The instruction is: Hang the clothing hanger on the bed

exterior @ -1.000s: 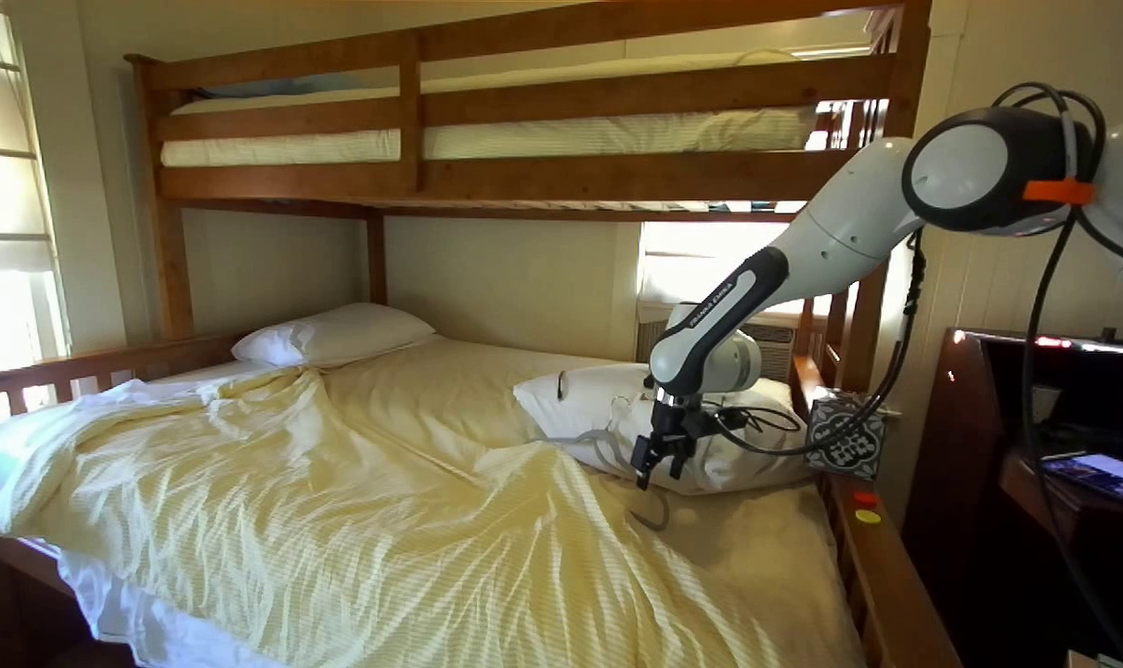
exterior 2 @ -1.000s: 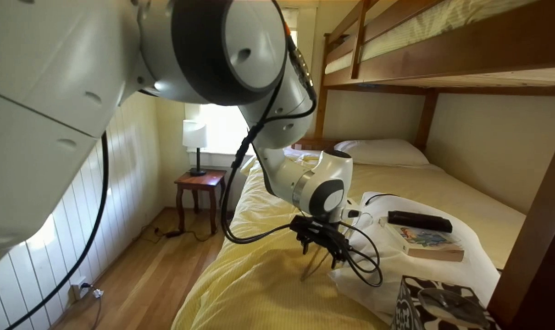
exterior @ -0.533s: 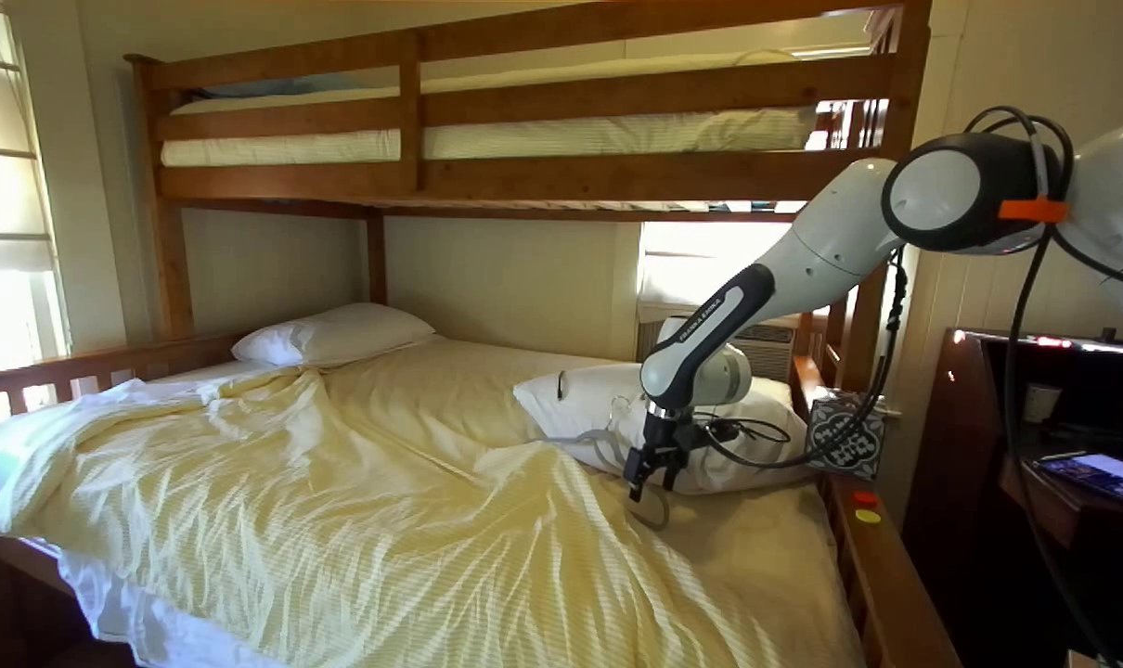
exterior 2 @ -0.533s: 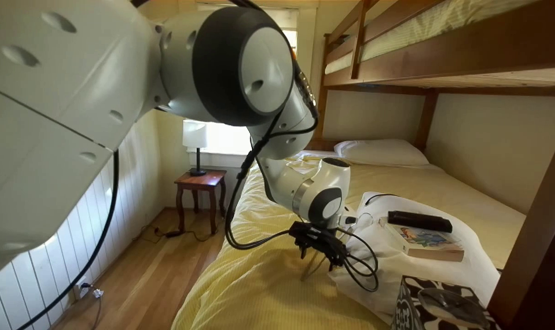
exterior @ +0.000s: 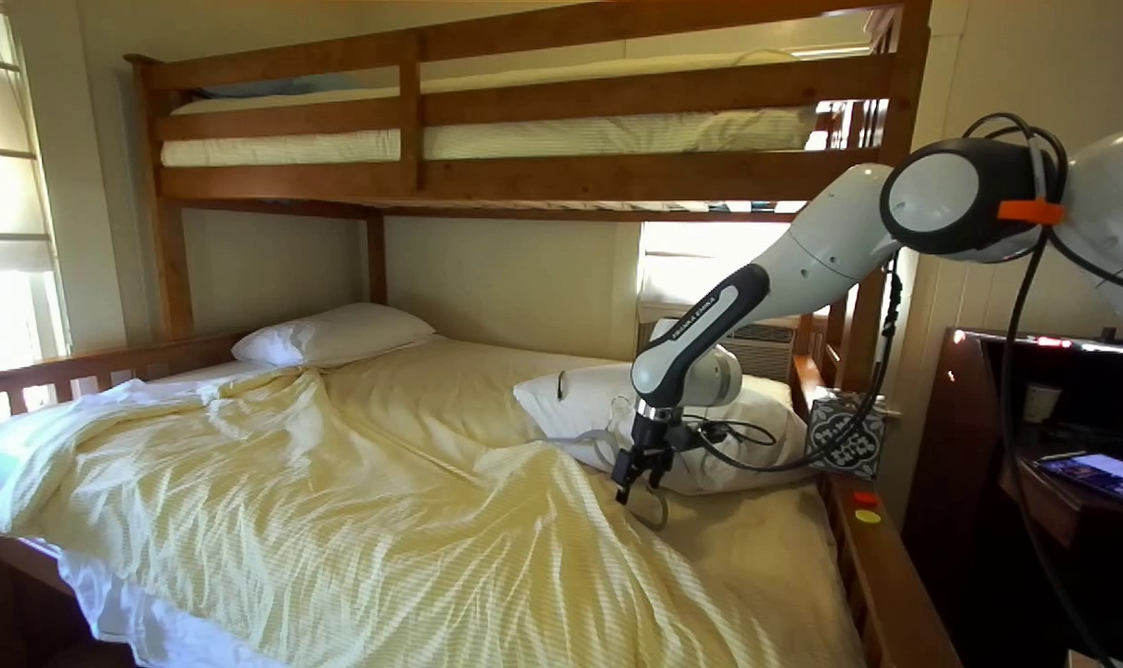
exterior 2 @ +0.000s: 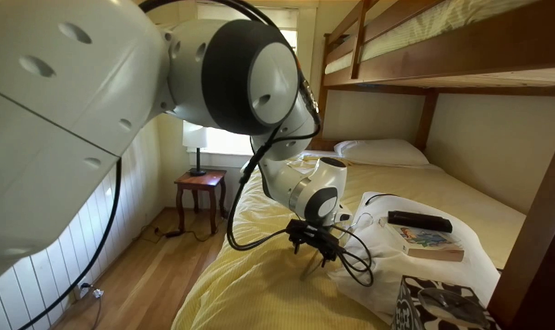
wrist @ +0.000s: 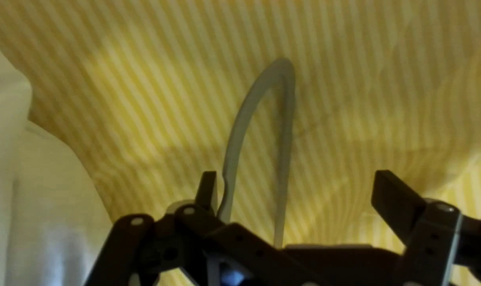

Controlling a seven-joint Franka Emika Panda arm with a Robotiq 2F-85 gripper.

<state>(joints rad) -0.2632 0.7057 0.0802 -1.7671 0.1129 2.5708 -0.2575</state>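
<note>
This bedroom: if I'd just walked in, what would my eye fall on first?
Probably the bulky white-and-black jointed robot arm, reaching over the lower level of a brown wooden bunk bed in both exterior views. Next, in the wrist view, the rounded end of a thin grey clothing hanger, framed by the open black gripper. Then, in an exterior view, a thick colourful book and dark oblong object on a plump white pillow.
</note>
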